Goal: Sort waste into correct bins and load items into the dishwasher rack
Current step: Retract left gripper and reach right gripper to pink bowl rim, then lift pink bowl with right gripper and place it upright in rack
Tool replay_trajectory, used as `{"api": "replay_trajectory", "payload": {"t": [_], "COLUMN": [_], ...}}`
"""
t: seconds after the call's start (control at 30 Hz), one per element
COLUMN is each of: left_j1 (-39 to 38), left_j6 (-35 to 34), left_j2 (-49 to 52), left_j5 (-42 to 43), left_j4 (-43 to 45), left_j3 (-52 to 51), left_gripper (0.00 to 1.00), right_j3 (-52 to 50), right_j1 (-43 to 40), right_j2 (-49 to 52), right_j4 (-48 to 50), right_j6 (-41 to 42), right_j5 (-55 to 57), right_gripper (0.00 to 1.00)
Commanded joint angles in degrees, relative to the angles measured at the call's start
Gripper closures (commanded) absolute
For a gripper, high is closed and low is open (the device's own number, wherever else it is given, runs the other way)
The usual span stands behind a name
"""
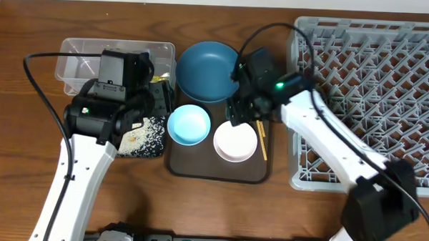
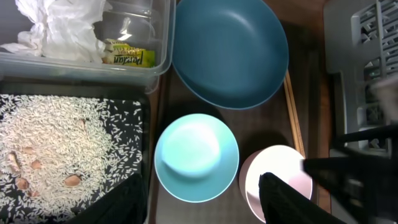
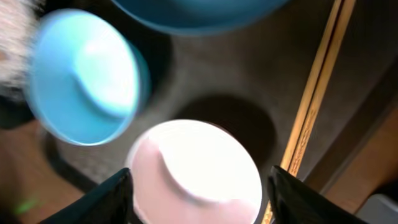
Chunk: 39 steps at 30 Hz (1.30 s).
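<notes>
- The left gripper [image 2: 199,208] is seen with its jaws spread wide; nothing is held between them.
- In the left wrist view its two dark fingers [image 2: 286,199] are set at the lower edge, with the light-blue bowl [image 2: 196,155] lying beyond the gap. No contact with the bowl is seen.
- The right gripper [image 3: 202,205] is also parted, its fingers [image 3: 109,199] standing to either side of the white bowl [image 3: 199,168]. That view is blurred, so it cannot be told whether the bowl is touched.
- Both bowls are placed side by side on the brown serving tray [image 1: 198,166], the light-blue one on the left.
- The dark-blue plate [image 1: 208,70] is laid at the far end of that tray.
- The wooden chopsticks [image 1: 260,140] are laid together along the tray's right edge, just beside the white bowl.
- Crumpled tissue [image 2: 56,25] and a yellow wrapper [image 2: 127,57] are contained in the clear tub [image 2: 158,37].
- Rice grains [image 2: 62,143] are scattered over the black tray [image 2: 140,118], which is set just in front of the tub.
- The grey dishwasher rack [image 1: 373,90] is placed to the right of the serving tray.
</notes>
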Motion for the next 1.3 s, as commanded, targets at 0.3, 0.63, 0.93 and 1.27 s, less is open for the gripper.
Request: {"api": "replay_trajectory", "payload": {"t": [0.3, 0.63, 0.93, 1.27], "left_j1": [0.26, 0.26, 0.26, 2.34], "left_j6": [-0.07, -0.07, -0.07, -0.09], "left_j2": [0.48, 0.48, 0.48, 0.48], "left_j5": [-0.55, -0.55, -0.55, -4.61], "left_j4": [-0.35, -0.33, -0.31, 1.27], "left_j3": [0.92, 0.92, 0.92, 0.92], "left_gripper": [0.39, 0.38, 0.38, 0.38], "right_j3": [-1.55, -1.38, -1.38, 4.76], "right_j1": [0.17, -1.16, -3.04, -4.07], "right_j2": [11.54, 10.86, 9.75, 4.74], "right_j4": [-0.44, -0.22, -0.57, -4.72], "right_j6": [0.74, 0.59, 0.35, 0.20], "right_j5": [3.37, 3.56, 3.61, 5.81], "right_gripper": [0.52, 0.71, 0.99, 0.99]}}
